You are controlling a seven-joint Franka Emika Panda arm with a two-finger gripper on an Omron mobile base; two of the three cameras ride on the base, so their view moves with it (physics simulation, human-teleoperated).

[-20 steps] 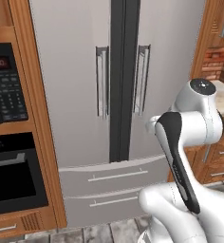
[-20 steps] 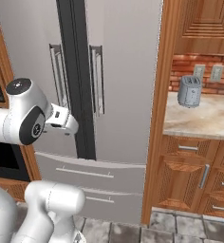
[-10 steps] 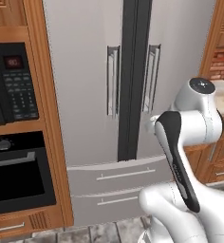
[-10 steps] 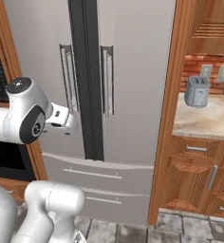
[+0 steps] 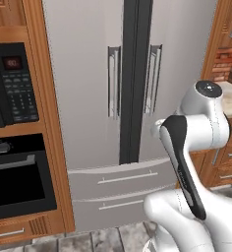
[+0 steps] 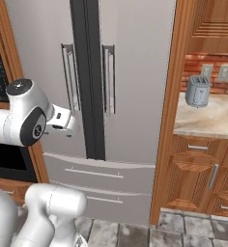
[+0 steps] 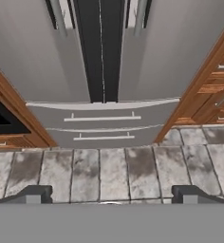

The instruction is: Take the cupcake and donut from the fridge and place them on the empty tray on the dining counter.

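Facing a tall grey fridge (image 5: 132, 98) with both doors closed, cupcake and donut presumably inside, fingers (image 7: 111, 193) spread wide and empty; heavy, stiff doors likely best pulled by a vertical bar handle (image 5: 113, 81).

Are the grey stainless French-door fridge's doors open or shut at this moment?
Shut. Both doors of the tall grey stainless fridge sit flush either side of the dark centre seam, and no white interior shows.
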